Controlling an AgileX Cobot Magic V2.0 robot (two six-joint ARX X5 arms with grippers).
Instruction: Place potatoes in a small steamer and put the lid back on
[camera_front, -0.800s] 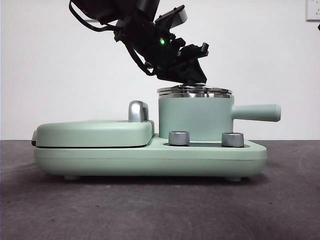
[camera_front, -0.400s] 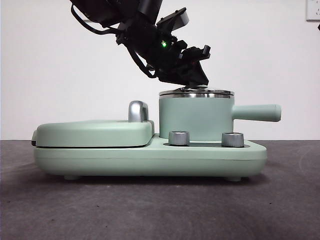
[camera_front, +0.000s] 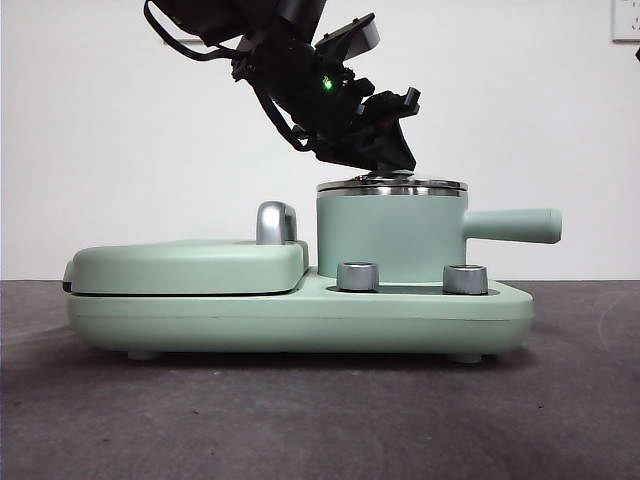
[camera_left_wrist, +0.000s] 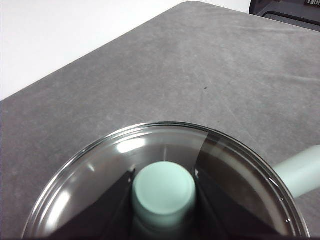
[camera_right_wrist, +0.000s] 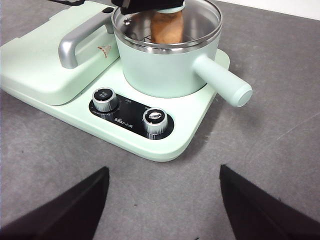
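Saw in the front view the lid (camera_front: 392, 184) lying level on the steel rim of the small steamer (camera_front: 390, 235), with the left gripper (camera_front: 390, 168) down on it from above. Judged the step in hand as the letting go of the lid: best to spread the jaws only a little and then lift straight up, so as not to drag the lid sideways off the rim. Learned from the left wrist view alone of the jaws pinching the mint-green knob (camera_left_wrist: 164, 187) from both sides, touching it; could not read this in the front view, with the knob hidden behind dark arm parts. Found only in the right wrist view the potato (camera_right_wrist: 166, 26), orange-brown, inside the steamer under the glass. Saw there also the right gripper (camera_right_wrist: 162, 200), jaws spread wide above the tabletop (camera_right_wrist: 280, 150), apart from the cooker base (camera_right_wrist: 165, 145).
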